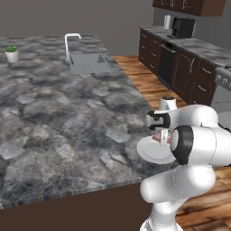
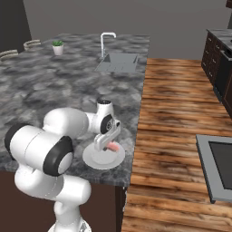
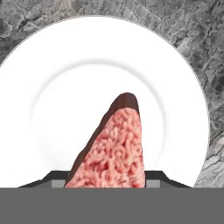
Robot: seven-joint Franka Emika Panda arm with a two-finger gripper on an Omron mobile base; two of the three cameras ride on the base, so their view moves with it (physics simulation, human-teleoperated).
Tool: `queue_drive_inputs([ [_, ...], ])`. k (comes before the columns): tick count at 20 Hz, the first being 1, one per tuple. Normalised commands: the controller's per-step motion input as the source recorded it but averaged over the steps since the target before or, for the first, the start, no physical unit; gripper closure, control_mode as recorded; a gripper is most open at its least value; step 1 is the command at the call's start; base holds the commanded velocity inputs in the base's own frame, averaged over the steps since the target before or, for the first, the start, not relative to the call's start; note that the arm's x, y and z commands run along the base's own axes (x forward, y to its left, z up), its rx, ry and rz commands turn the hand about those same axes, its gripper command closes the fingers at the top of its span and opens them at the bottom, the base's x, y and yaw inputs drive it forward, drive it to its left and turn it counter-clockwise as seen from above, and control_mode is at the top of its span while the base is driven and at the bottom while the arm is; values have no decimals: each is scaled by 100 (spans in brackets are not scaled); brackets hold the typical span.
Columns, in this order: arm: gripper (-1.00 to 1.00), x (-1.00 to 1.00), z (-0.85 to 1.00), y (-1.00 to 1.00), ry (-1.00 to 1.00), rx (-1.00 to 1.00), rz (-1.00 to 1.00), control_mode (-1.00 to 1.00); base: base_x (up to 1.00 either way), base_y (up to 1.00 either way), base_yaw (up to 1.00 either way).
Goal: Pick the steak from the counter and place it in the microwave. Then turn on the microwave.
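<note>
1. We see the steak (image 3: 116,153) standing up between our finger tips in the hand view, narrow end pointing away from the camera, over the white plate (image 3: 57,87).
2. Gripper (image 2: 107,145): jaws partly closed, roughly half open, with the steak between them. Looks like a grip on the meat, though actual pad contact is hidden at the bottom of the hand view.
3. Whether the steak is lifted clear of the plate or touching it, we cannot tell. From the right base view the pink slab (image 2: 112,146) sits just at the plate surface under the hand.
4. Handling, our judgement: small, light, raw meat, so soft and probably slick. It will sag or pivot if pinched at one tip. Best to hold across the thick middle, flat faces against the pads, firm but not crushing.
5. Risk: slab slips or rotates in the jaws during the swing to the microwave, which we don't have in frame here.
6. Containers: the plate rests near the edge of the counter (image 1: 67,117); nothing else on it besides the steak.
7. Sink basin (image 1: 89,63) at the far end of the counter looks empty. Small potted plant (image 1: 11,53) stands well apart from us.
</note>
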Motion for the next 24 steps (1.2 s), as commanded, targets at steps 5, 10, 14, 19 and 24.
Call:
queue_drive_inputs([
  [5,100,-1,59,0,0,0,0,-100,0,0,0],
  [10,100,-6,60,0,0,0,0,-100,0,0,0],
  [14,100,-13,59,0,0,0,0,-100,0,0,0],
  [19,100,-22,56,2,0,0,0,-100,0,0,0],
  [24,100,-34,49,9,0,0,0,-100,0,0,0],
])
